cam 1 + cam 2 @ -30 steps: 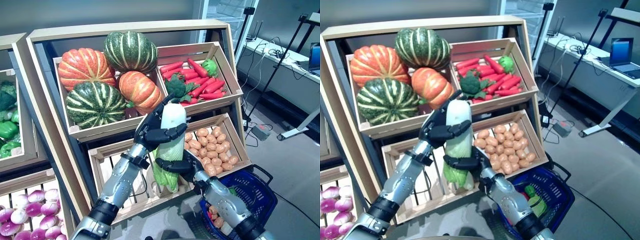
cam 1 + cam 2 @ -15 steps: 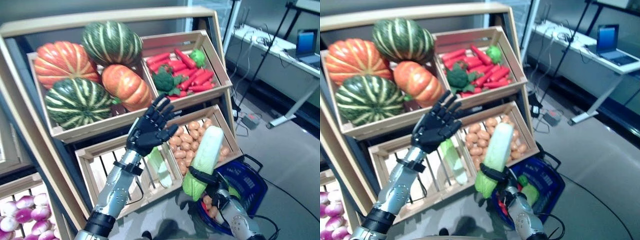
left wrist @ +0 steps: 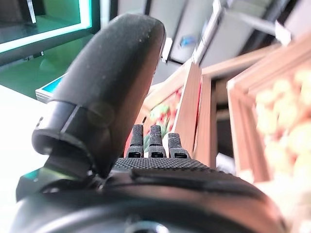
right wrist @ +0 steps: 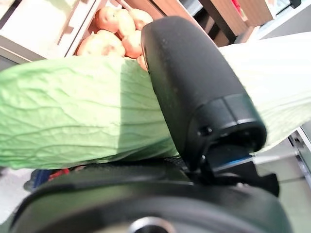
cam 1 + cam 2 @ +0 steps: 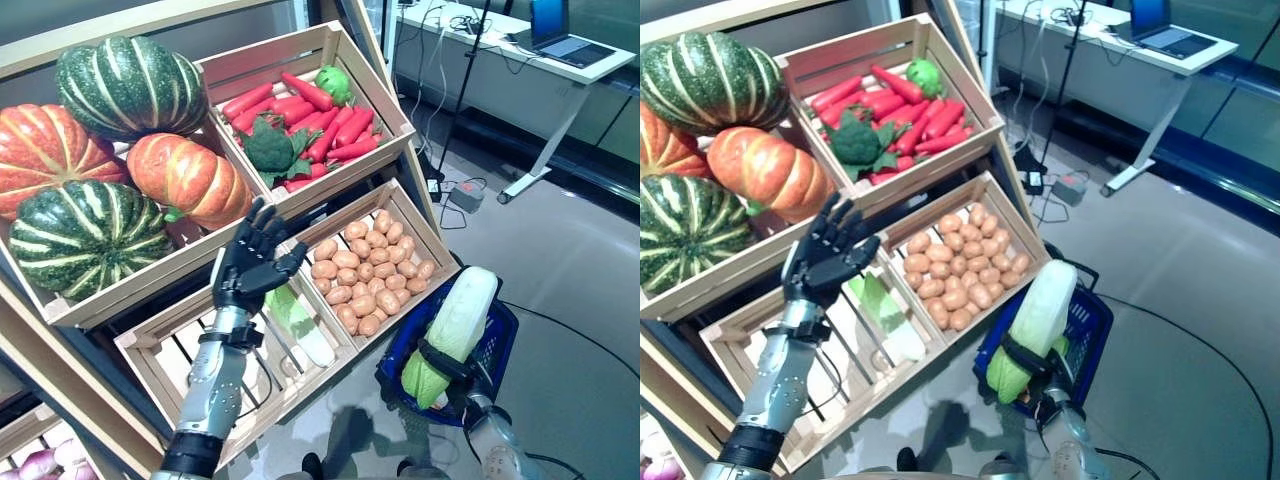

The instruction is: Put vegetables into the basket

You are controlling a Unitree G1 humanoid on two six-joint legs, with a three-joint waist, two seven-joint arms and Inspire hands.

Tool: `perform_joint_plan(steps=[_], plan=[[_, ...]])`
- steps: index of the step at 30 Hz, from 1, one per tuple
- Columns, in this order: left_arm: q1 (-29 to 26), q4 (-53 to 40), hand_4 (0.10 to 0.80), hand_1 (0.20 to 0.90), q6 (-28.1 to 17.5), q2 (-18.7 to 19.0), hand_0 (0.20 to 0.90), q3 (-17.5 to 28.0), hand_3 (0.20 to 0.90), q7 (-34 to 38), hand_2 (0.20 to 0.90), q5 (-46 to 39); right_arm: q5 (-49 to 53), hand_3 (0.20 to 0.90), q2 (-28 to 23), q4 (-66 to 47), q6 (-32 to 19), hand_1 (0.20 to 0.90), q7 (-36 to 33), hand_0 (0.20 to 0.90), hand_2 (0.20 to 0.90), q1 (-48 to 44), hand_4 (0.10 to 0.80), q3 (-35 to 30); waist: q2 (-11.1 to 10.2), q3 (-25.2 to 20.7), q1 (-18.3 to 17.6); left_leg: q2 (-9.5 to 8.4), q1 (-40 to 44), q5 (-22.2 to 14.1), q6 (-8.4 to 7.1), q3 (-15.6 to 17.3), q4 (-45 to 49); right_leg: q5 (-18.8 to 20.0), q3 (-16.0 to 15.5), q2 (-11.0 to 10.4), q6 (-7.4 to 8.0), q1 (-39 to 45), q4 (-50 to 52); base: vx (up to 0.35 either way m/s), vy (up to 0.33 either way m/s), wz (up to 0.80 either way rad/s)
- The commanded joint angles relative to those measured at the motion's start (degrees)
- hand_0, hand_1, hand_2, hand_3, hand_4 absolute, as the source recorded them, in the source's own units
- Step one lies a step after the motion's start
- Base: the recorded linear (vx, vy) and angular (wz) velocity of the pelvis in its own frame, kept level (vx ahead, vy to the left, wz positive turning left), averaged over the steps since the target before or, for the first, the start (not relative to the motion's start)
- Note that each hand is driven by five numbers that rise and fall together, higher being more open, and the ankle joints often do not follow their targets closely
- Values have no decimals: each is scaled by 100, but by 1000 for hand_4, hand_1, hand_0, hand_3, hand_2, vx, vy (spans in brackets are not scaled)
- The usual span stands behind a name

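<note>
Your right robot hand point(image 5: 447, 362) grips the long cabbage point(image 5: 452, 330) over the blue basket point(image 5: 497, 342), while your left robot hand point(image 5: 247, 268) is spread wide.

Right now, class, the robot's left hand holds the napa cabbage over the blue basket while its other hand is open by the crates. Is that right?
Not quite: the right hand holds the napa cabbage over the blue basket, as the left eye view shows. The left hand is open by the crates.
</note>
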Motion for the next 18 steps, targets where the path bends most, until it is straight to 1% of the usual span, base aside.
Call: perform_joint_plan(steps=[1, 2, 3, 5, 7, 9, 10, 12, 13, 14, 15, 16, 18], plan=[[-391, -94, 800, 900, -716, 488, 900, 133, 900, 81, 900, 427, -213, 300, -207, 50, -551, 300, -40, 300, 300, -687, 400, -601, 54, -173, 57, -268, -203, -988, 59, -313, 637, -455, -53, -185, -13, -153, 552, -15, -71, -71], [-425, -27, 800, 900, -704, 540, 900, 140, 900, 224, 900, 522, -230, 300, -281, 300, -563, 300, -154, 300, 300, -815, 400, -565, 45, -124, 130, -219, -352, -1039, 65, -281, 871, -507, -111, -194, -71, -226, 654, -21, -76, -27], [-460, 13, 800, 900, -699, 555, 900, 132, 900, 296, 900, 622, -165, 300, -331, 467, -575, 300, -197, 300, 300, -913, 400, -547, 38, -88, 173, -189, -459, -1078, 46, -323, 1024, -534, -97, -198, -95, -262, 698, -15, -110, -5], [-562, 60, 800, 900, -653, 594, 900, 39, 900, 612, 900, 1100, -102, 300, -474, 782, -539, 300, -324, 300, 300, -1124, 400, -555, 21, 11, 247, -133, -650, -1121, -6, -383, 1276, -580, -97, -187, -154, -311, 753, -5, -108, 3], [-718, 134, 800, 900, -681, 726, 900, -126, 900, 1158, 900, 2101, -46, 300, -695, 1179, -504, 300, -390, 300, 300, -1439, 400, -637, 34, 140, 331, -71, -909, -1196, -71, -431, 1598, -684, -182, -213, -202, -431, 948, -42, -85, 13], [-937, 245, 800, 900, -533, 1033, 900, -325, 900, 1721, 900, 3212, 3, 300, -930, 1536, -413, 300, -409, 300, 300, -1813, 400, -666, 70, 309, 384, -31, -1226, -1273, -116, -529, 1945, -786, -207, -256, -241, -635, 1210, -119, -67, 13], [-1100, 288, 800, 900, -442, 1220, 900, -454, 900, 2000, 900, 3361, 58, 300, -1060, 1693, -378, 300, -464, 300, 300, -2052, 400, -651, 94, 432, 392, -10, -1397, -1312, -135, -562, 2130, -844, -219, -296, -258, -775, 1393, -209, -52, 19], [-1416, 399, 800, 900, -262, 1479, 900, -631, 900, 2447, 900, 3698, 190, 300, -1257, 2055, -381, 300, -466, 300, 300, -2470, 400, -645, 138, 673, 409, 33, -1784, -1414, -147, -641, 2563, -991, -247, -396, -316, -1119, 1864, -237, -25, 15], [-1534, 505, 800, 900, -162, 1648, 900, -746, 900, 2684, 900, 4149, 217, 300, -1338, 2284, -410, 300, -481, 300, 300, -2673, 400, -625, 173, 803, 419, 61, -1970, -1477, -145, -646, 2785, -1085, -261, -459, -357, -1314, 2157, -210, -18, 9], [-1626, 586, 800, 900, -75, 1781, 900, -870, 900, 2867, 900, 4405, 236, 300, -1399, 2477, -409, 300, -443, 300, 300, -2832, 400, -600, 192, 903, 421, 85, -2111, -1526, -133, -667, 2959, -1153, -257, -515, -387, -1475, 2395, -204, -20, 8], [-1717, 635, 800, 900, 73, 1920, 900, -984, 900, 2956, 900, 4523, 253, 300, -1463, 2620, -368, 300, -440, 300, 300, -2989, 400, -569, 216, 998, 435, 99, -2263, -1581, -114, -707, 3138, -1227, -250, -577, -423, -1639, 2645, -175, -15, 7], [-1811, 664, 800, 900, 201, 2042, 900, -1061, 900, 2948, 900, 4416, 253, 300, -1536, 2732, -359, 300, -424, 300, 300, -3098, 400, -550, 233, 1080, 439, 105, -2426, -1651, -97, -739, 3336, -1314, -231, -642, -449, -1812, 2899, -159, -8, 8], [-1947, 790, 800, 900, 300, 2141, 900, -1148, 900, 2972, 900, 4090, 170, 300, -1724, 2985, -263, 300, -327, 300, 300, -3284, 400, -542, 261, 1197, 422, 148, -2676, -1779, -44, -728, 3663, -1453, -203, -760, -506, -2096, 3320, -120, -1, 16]])
